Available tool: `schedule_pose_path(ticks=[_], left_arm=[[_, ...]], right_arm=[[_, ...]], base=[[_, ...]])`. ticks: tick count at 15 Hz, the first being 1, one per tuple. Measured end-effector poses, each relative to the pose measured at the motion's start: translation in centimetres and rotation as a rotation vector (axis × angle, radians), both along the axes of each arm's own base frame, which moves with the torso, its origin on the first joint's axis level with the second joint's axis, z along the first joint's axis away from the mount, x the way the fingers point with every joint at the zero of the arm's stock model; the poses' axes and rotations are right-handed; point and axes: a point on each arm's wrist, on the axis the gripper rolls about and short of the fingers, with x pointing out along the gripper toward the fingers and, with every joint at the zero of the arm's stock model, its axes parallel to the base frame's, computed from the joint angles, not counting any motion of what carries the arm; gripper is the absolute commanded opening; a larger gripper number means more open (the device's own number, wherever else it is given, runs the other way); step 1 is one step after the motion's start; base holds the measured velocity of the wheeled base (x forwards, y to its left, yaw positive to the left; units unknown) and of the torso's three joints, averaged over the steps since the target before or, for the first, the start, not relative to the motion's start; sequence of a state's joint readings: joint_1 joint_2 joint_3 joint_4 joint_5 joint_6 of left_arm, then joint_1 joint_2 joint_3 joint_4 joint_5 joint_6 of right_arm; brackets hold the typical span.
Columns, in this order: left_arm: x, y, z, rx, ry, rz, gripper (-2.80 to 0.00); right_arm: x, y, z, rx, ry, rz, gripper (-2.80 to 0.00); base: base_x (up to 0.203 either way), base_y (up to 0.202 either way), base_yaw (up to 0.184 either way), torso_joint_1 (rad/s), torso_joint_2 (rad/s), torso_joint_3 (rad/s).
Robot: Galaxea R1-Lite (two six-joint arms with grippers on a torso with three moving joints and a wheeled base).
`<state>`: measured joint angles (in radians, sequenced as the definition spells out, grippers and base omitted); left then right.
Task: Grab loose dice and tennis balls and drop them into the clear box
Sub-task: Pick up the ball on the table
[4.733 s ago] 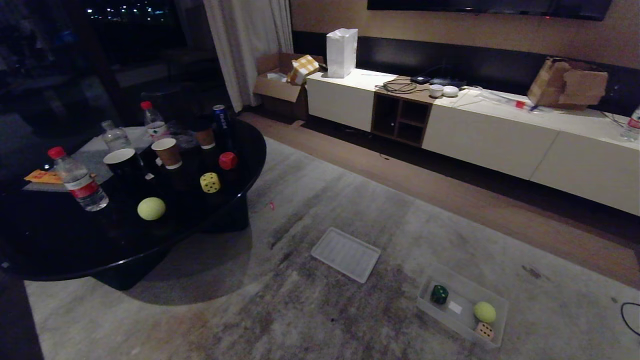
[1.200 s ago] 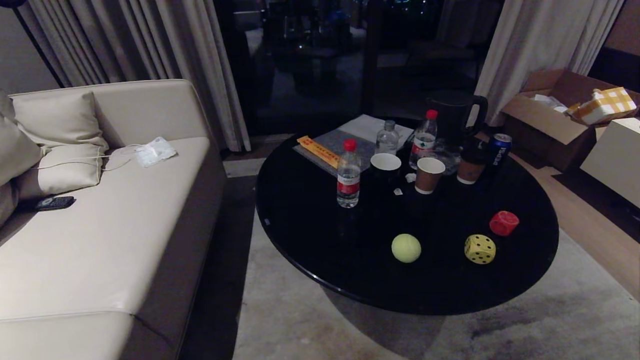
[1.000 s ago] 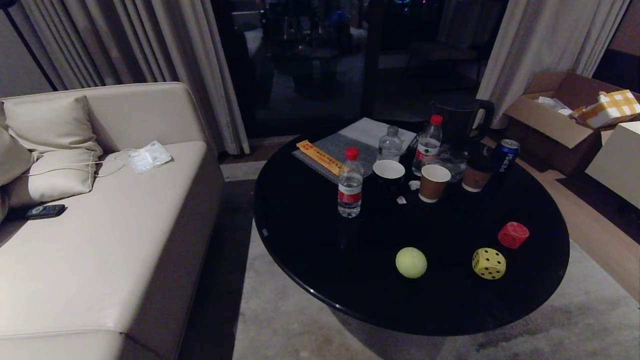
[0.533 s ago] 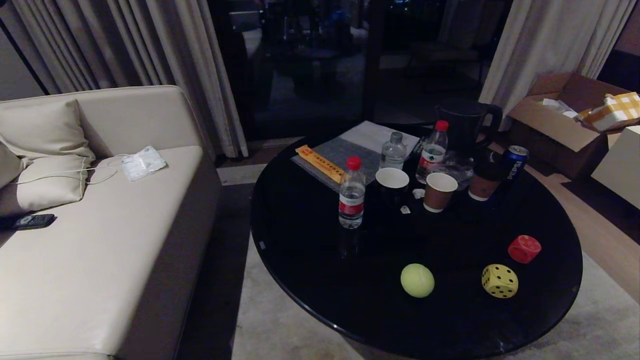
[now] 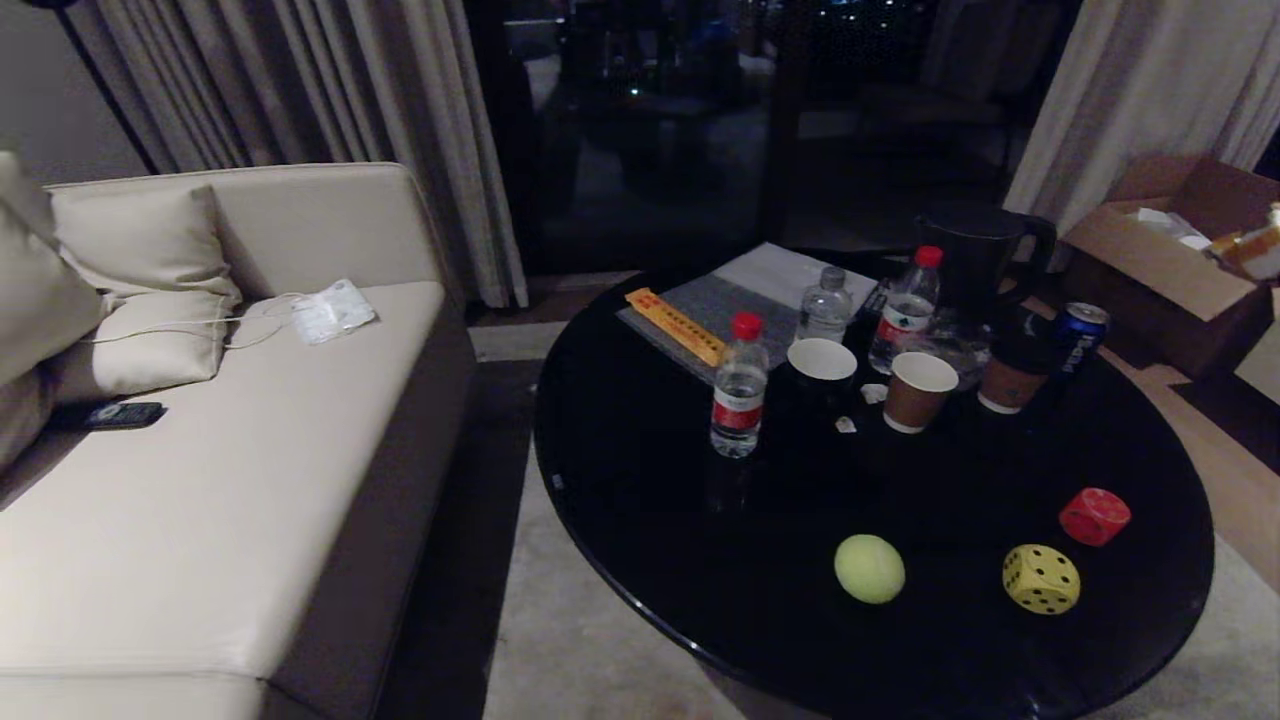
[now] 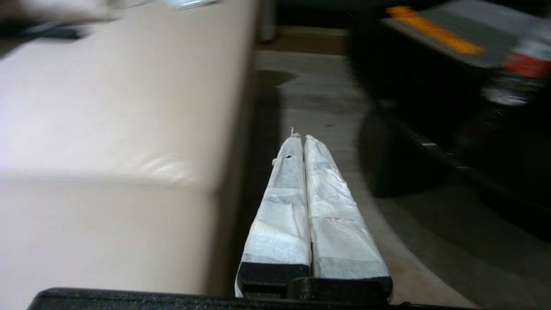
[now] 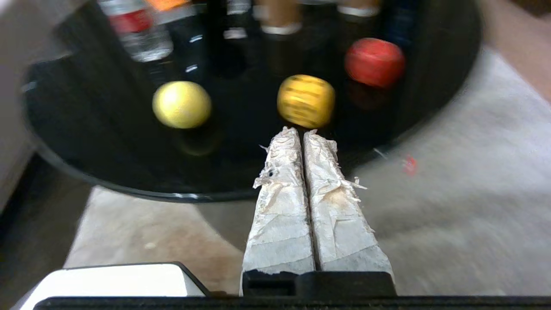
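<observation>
Tennis ball (image 5: 869,568), yellow die (image 5: 1041,579) & red die (image 5: 1094,516) sit apart on black round table (image 5: 640,500). Left gripper (image 6: 300,137) & right gripper (image 7: 300,131): jaws together, empty.

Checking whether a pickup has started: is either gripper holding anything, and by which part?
Nothing is held. The left gripper and right gripper are both shut and empty.
</observation>
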<state>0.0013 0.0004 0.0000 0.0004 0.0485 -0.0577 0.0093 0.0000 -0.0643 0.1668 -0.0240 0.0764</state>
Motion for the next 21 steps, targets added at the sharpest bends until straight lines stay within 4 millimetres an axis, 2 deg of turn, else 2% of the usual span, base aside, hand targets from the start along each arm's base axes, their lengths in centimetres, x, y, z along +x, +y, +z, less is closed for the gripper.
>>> schedule_pose_path(ticks=[3, 15, 21], left_arm=[[0.00, 0.00, 0.00, 0.000, 0.000, 0.000, -2.80], [0.00, 0.00, 0.00, 0.001, 0.000, 0.000, -2.80], [0.00, 0.00, 0.00, 0.000, -0.001, 0.000, -2.80]], right_arm=[[0.00, 0.00, 0.02, 0.000, -0.002, 0.000, -2.80], [0.00, 0.00, 0.02, 0.000, -0.002, -0.001, -2.80], [0.00, 0.00, 0.02, 0.000, -0.002, -0.001, -2.80]], base=[[-0.001, -0.007, 0.129, 0.002, 0.00, 0.004], [0.000, 0.000, 0.000, 0.000, 0.00, -0.002], [0.000, 0.000, 0.000, 0.001, 0.00, -0.172]])
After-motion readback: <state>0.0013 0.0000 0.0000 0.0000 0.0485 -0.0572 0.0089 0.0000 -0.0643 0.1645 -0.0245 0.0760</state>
